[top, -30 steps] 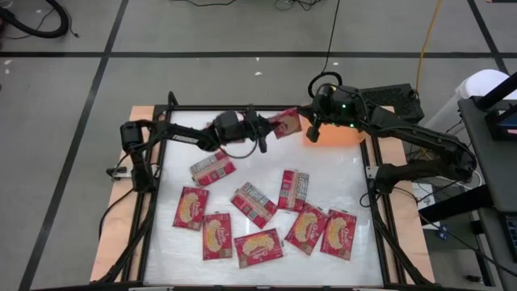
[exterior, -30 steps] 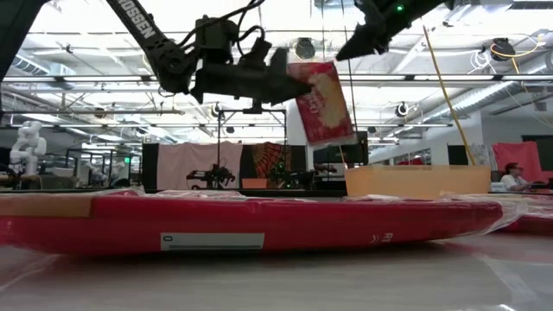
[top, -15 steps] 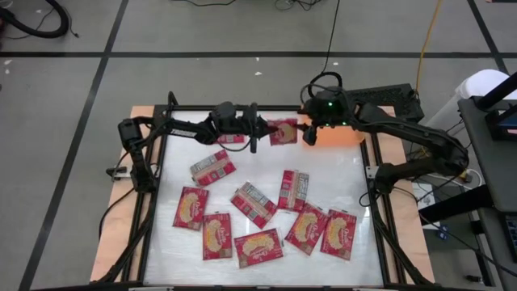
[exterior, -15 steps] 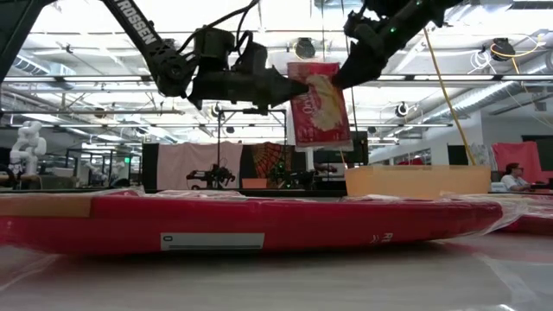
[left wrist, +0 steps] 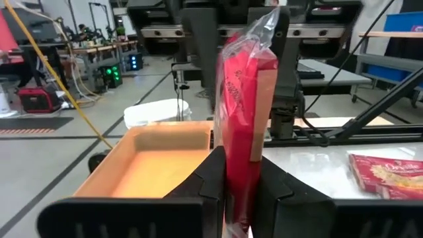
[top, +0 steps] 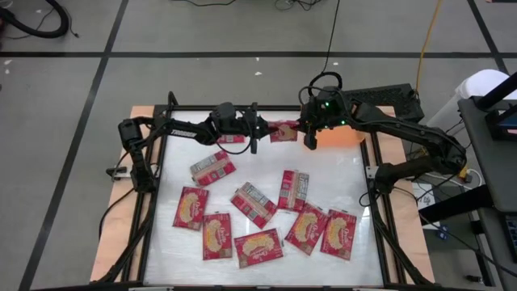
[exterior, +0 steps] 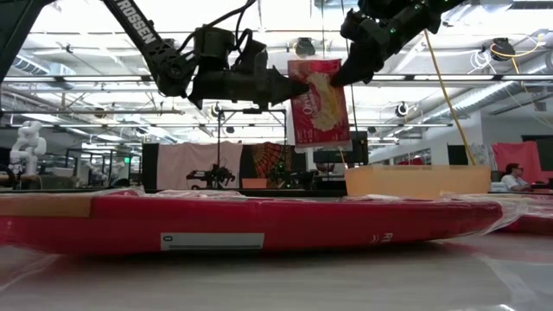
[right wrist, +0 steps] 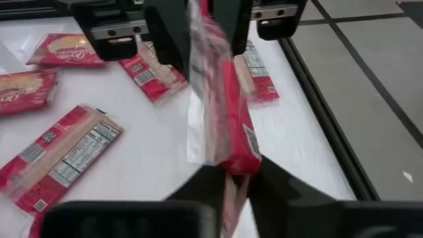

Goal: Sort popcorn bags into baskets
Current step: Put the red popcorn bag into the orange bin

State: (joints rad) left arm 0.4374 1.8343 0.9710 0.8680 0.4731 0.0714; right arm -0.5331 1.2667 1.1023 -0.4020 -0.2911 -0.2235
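Hanging above the table's far edge, one popcorn bag (exterior: 318, 104) is pinched by both left gripper (top: 260, 132) and right gripper (top: 308, 134), beside the orange tray (exterior: 417, 180).

One popcorn bag (top: 283, 130) hung above the table's (top: 339, 190) far edge, between the left gripper (top: 260, 132) on its left and the right gripper (top: 305, 129) on its right, both touching it. The orange tray (top: 349, 136) sat just right of them in the far right corner. Nine bags (top: 257, 202) lay scattered nearer, on the table.
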